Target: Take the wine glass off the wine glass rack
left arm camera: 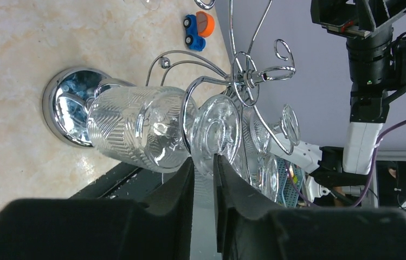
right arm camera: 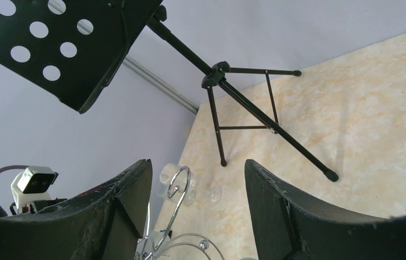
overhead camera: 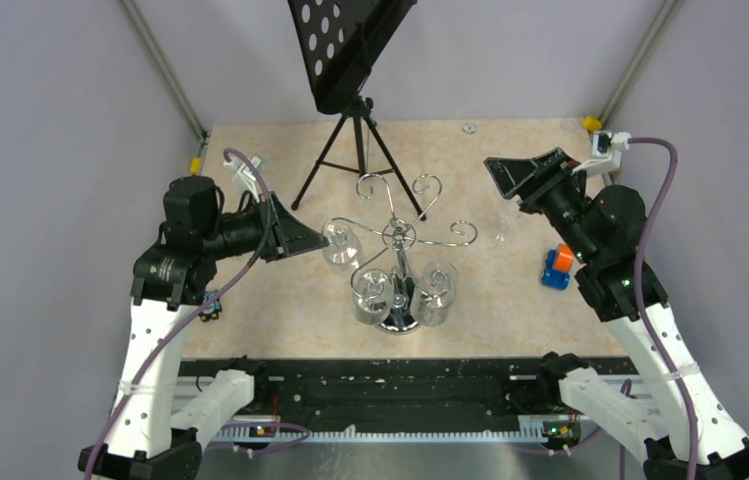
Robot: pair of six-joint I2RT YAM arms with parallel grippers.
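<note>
**Edges and room.** The table (overhead camera: 250, 200) is closed in by grey walls (overhead camera: 50, 150) on the left, on the right and behind. A black rail (overhead camera: 390, 385) runs along its near edge between the arm bases. Bare tabletop shows to the left of the wine glass rack (overhead camera: 400, 236), under the left arm. More shows to the right of it, as far as a toy car (overhead camera: 556, 268) near the right edge.

**Task item.** The rack stands mid-table, towards the front edge. The wine glass (overhead camera: 341, 246) hangs on its left scroll arm, foot up and bowl mouth down, with its long axis vertical. The left wrist view shows the wire curled round the stem, between the ribbed bowl and the foot.

**Hands.** The left gripper (left arm camera: 204, 160) is presented from the left, at the stem end of the glass. Its fingers stand a narrow gap apart, with the rim of the foot at their tips. Whether they pinch the foot cannot be told. The right gripper (right arm camera: 198, 165) hangs in the air well to the right of the rack, fingers wide apart, with nothing between them.

**Obstructions.** A second glass (overhead camera: 373, 295) hangs just beside the wine glass on the near side. A third glass (overhead camera: 437, 292) hangs right of the post. A music stand (overhead camera: 350, 60) on tripod legs stands behind the rack, its legs near the rear scroll arms.
</note>
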